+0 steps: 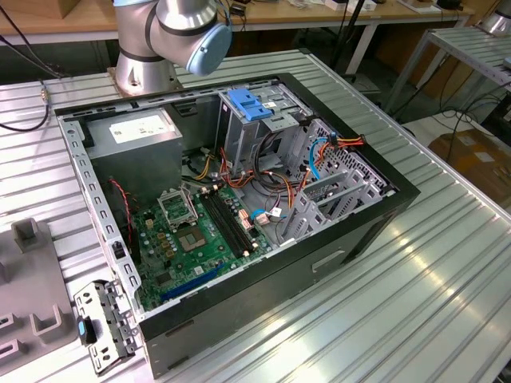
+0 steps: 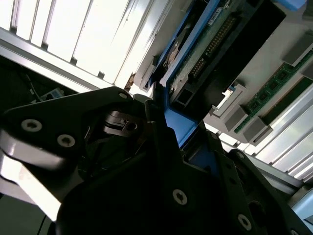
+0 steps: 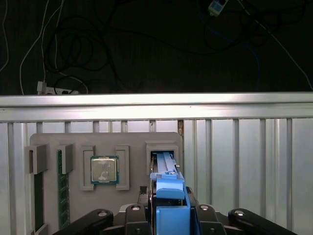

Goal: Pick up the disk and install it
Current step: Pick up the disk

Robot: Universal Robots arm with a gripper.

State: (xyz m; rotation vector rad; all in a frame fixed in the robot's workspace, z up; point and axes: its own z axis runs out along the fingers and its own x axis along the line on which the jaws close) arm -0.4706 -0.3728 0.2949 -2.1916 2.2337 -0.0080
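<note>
Currently, the black robot gripper is working at a grey plastic parts tray that is lying on the ribbed aluminium desk. Its fingers are clamping from both sides on the disk, a flat silver-metal hard drive framed by blue plastic side rails. The disk is standing on edge, with its far end sitting in a narrow slot of the tray. In the second wrist view, a green circuit board is showing on the disk's face, just beyond the black gripper body.

Beside the disk's slot, a square silver processor chip is lying flat in its own pocket. Further along, a green memory stick is standing in a thin slot.

In the exterior view, an open black computer case is lying on its side on the desk, baring a green motherboard. The grey arm is rising behind the case.
</note>
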